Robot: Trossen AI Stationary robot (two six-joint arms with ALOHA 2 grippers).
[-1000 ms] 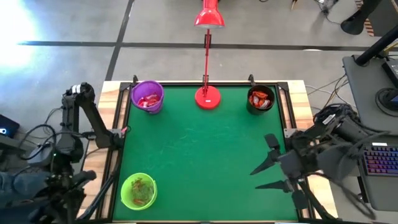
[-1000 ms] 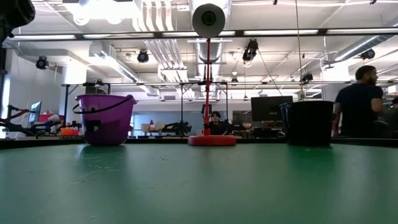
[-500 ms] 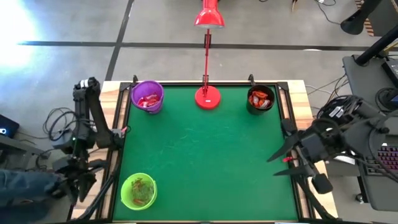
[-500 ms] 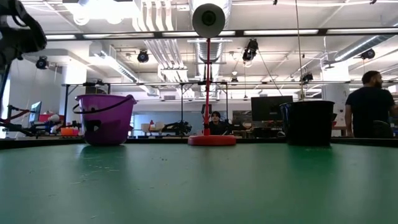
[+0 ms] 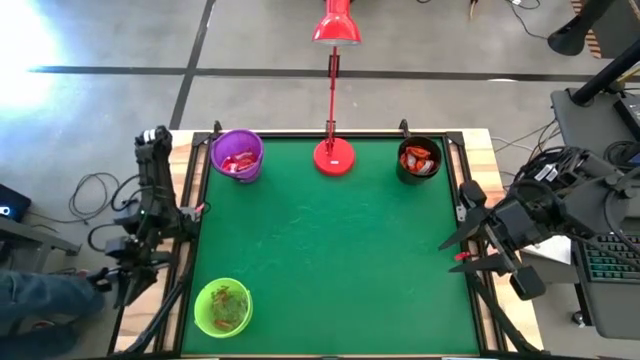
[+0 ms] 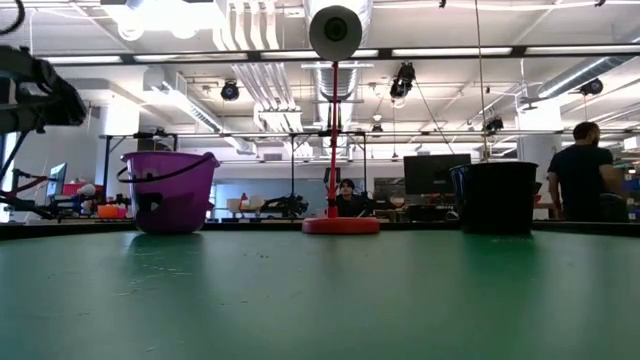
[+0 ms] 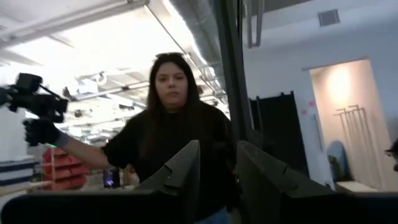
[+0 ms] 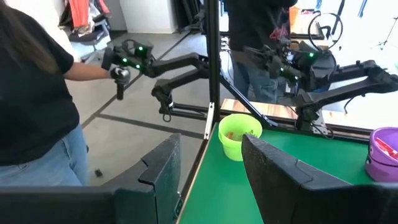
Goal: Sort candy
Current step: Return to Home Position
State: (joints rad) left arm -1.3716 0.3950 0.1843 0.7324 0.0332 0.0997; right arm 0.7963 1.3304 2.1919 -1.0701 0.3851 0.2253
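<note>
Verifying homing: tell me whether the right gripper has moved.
Yes. The right gripper has retreated rightward over the green mat, toward its right edge.

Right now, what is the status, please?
Left gripper open, beside table. Right gripper open, at right edge. Candy inside buckets. Lamp at back.

A green bench [image 5: 330, 250] carries a red lamp [image 5: 333, 157] at its far edge, between a purple bucket [image 5: 215, 150] and a black bucket [image 5: 418, 179]. A light green bucket [image 5: 200, 300] stands at the near left corner. A person [image 6: 585, 185] stands in the room behind.
</note>
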